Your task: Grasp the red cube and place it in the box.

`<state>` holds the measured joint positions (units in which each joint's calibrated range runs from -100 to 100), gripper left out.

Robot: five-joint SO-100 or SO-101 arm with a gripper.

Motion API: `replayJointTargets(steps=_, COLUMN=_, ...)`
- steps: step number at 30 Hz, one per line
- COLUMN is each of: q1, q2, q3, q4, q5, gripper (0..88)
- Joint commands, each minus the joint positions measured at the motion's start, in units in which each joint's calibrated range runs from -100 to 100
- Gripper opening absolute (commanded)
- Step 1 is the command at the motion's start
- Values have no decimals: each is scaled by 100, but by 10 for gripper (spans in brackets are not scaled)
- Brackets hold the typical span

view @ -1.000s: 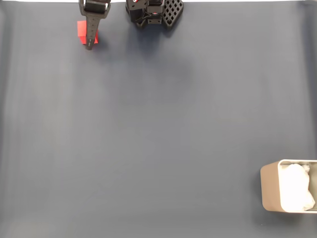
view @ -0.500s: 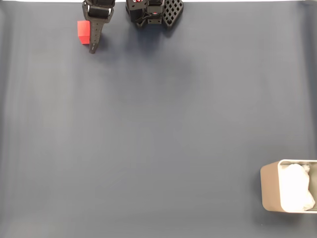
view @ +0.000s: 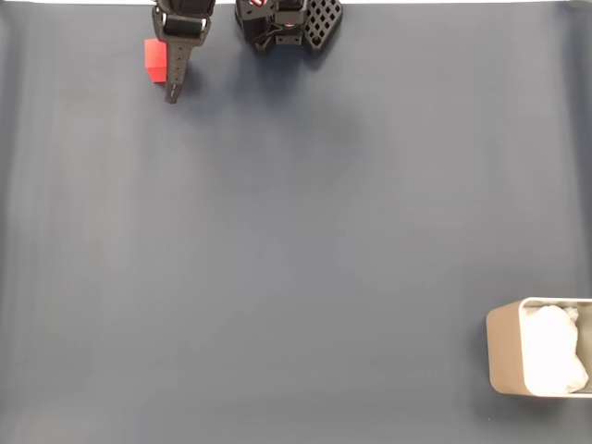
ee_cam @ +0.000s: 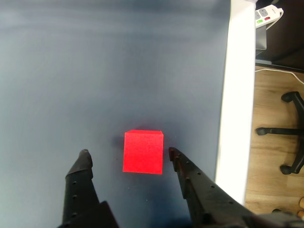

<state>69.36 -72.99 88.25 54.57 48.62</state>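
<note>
Between open gripper [ee_cam: 127, 153] fingertips, red cube [ee_cam: 143, 152]

— Position of the red cube [view: 155, 59]?
— Fixed view: top left of the mat [view: 296, 240], touching or just beside the left of the gripper [view: 172, 92]. Wrist view: the cube [ee_cam: 143, 152] lies between the spread fingertips, nearer the right one.
— The box [view: 504, 356]?
— Bottom right corner, well apart from the cube. The arm base [view: 287, 23] stands at the top edge, right of the gripper.

Bare mat [view: 296, 240] lies open toward the box [view: 504, 356]; the jaws seemingly clear the red cube [ee_cam: 143, 152].
</note>
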Motion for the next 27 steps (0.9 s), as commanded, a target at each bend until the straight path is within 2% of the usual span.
replayJointTargets(steps=1, q1=-40, q2=98, q3=-20, q4=-138, q5=-10, gripper=374)
replayJointTargets(steps=8, q1=-47, q2=211, q3=-65, q4=-228, q5=-20, gripper=352)
replayJointTargets(steps=27, q1=-11, q2=271, q3=-111, q4=-228, q5=68, gripper=175)
